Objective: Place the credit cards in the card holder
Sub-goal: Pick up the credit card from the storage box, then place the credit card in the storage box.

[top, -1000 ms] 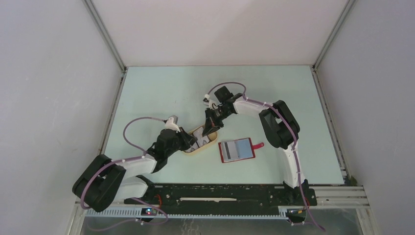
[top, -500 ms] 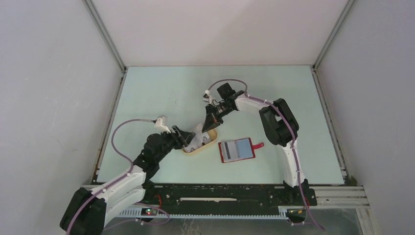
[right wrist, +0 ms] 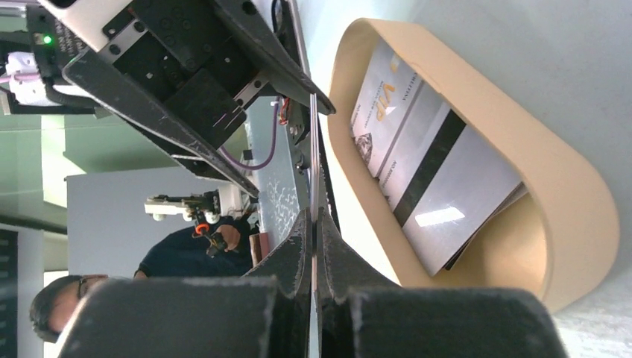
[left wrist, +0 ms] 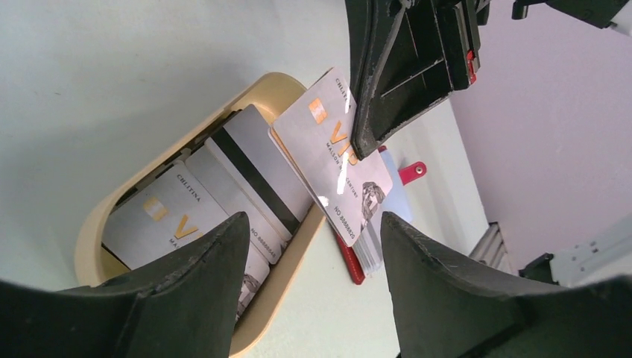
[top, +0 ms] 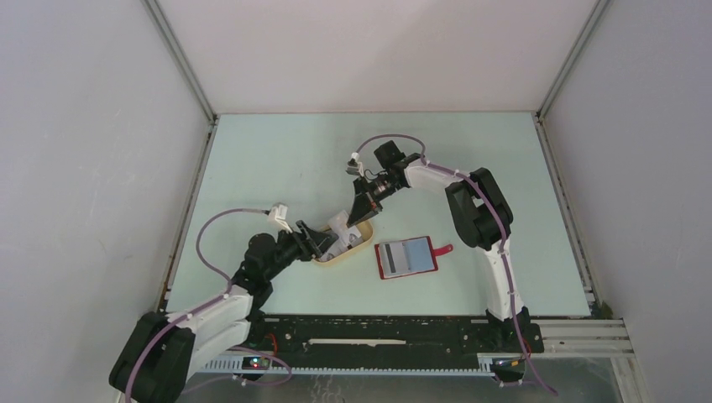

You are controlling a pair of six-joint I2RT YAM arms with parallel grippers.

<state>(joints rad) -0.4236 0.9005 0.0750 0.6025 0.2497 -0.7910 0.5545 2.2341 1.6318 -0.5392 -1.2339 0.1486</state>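
Open go the jaws of the left gripper [top: 317, 242]. A second ago it was clamped down low at the tray, and now its arm has lifted a little, fingers spread wide with nothing between them.

Nearest of the task pieces is the card holder [top: 406, 257]. It lies flat and open on the table [top: 277, 159], just right of the tray, its red snap tab [top: 443, 248] sticking out to the right. A dark stripe runs along its left side and a pale grey-blue panel fills the rest.

Level with it on the left, the left gripper hangs at the near-left end of the beige oval tray [right wrist: 574, 194]. Its two dark fingers frame the tray in the wrist view.

Inside the tray sits a loose stack of cards [left wrist: 223, 186]. They are silvery-grey, one showing a black magnetic stripe, others with gold lettering.

Just beyond, one silver card [left wrist: 335, 160] is lifted clear, tilted over the far-right end of the tray. The right gripper [top: 359, 220] has it pinched tight by its upper edge, fingers closed flat on both faces, coming down from the far side.
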